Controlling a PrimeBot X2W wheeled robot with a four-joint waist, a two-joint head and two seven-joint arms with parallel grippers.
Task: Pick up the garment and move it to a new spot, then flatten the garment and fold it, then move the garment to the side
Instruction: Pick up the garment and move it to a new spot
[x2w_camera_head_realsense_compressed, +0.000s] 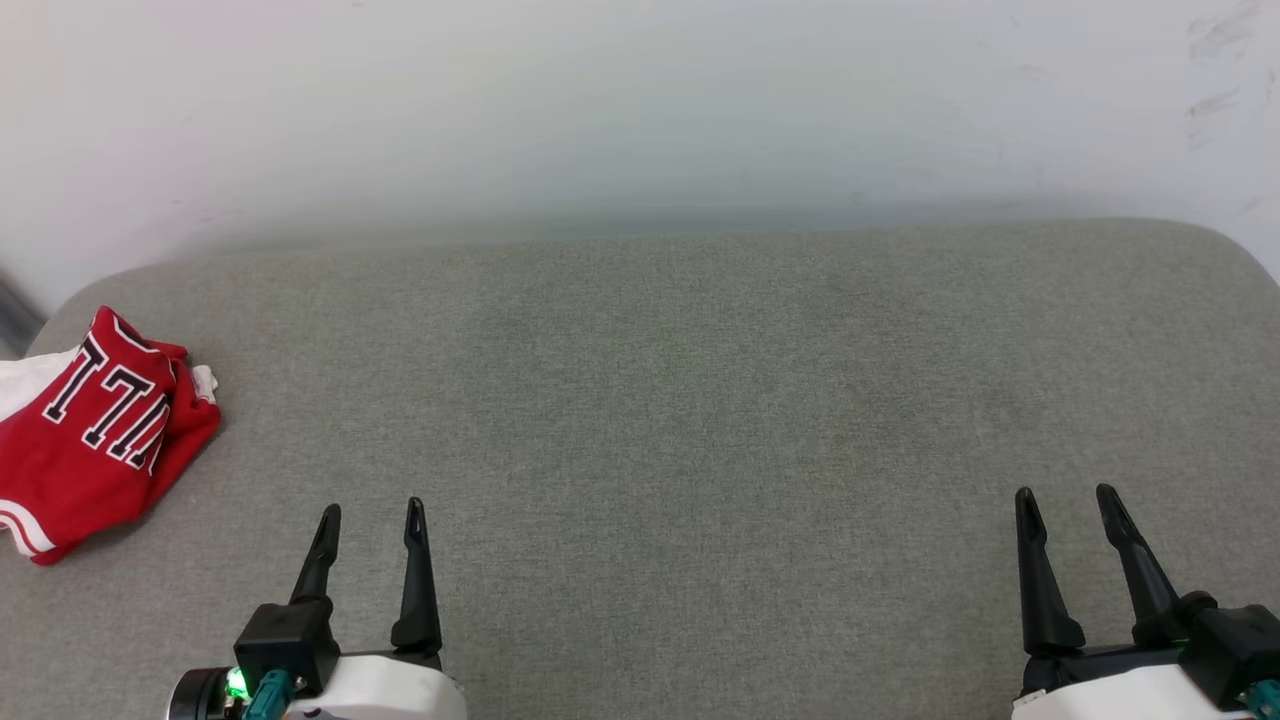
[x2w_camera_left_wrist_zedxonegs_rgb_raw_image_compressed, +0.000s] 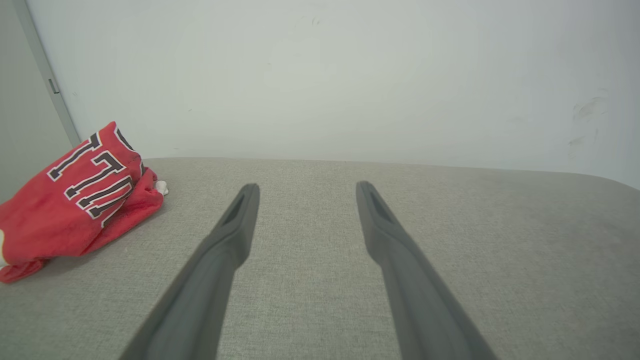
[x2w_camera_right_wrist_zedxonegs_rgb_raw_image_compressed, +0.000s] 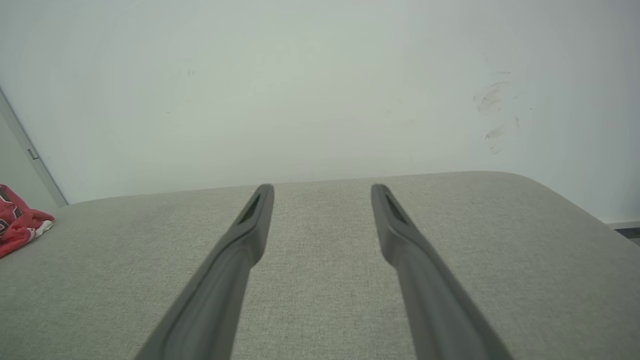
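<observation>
- Garment (x2w_camera_head_realsense_compressed: 95, 430) lies bunched in a loose heap at the far left of the grey cushion (x2w_camera_head_realsense_compressed: 700, 450), close to its rounded left corner and running off the left edge of the head view.
- Red cloth makes up most of the heap; black lettering (x2w_camera_head_realsense_compressed: 110, 400) with white outlines faces up across the top fold.
- A white sleeve (x2w_camera_head_realsense_compressed: 25, 385) shows at the heap's left side, and a red-and-white striped trim (x2w_camera_head_realsense_compressed: 25, 530) runs along its near lower edge.
- The left gripper (x2w_camera_head_realsense_compressed: 372, 507) sits at the lower left of the head view, its two dark fingers spread apart with nothing between them, pointing toward the wall (x2w_camera_head_realsense_compressed: 640, 100).
- It is near the garment but not touching it; the heap lies to its left and a little further back, with bare cushion between.
- In the left wrist view the garment sits off to the left of both fingers, clear of them.
- The right gripper (x2w_camera_head_realsense_compressed: 1065, 492) sits at the lower right, fingers likewise spread wide and empty, well apart from the garment.
- Both grippers are above bare cushion; the fingertips do not touch the fabric.
- The wall behind is pale, with faint scuff marks (x2w_camera_head_realsense_compressed: 1215, 60) at its upper right.
</observation>
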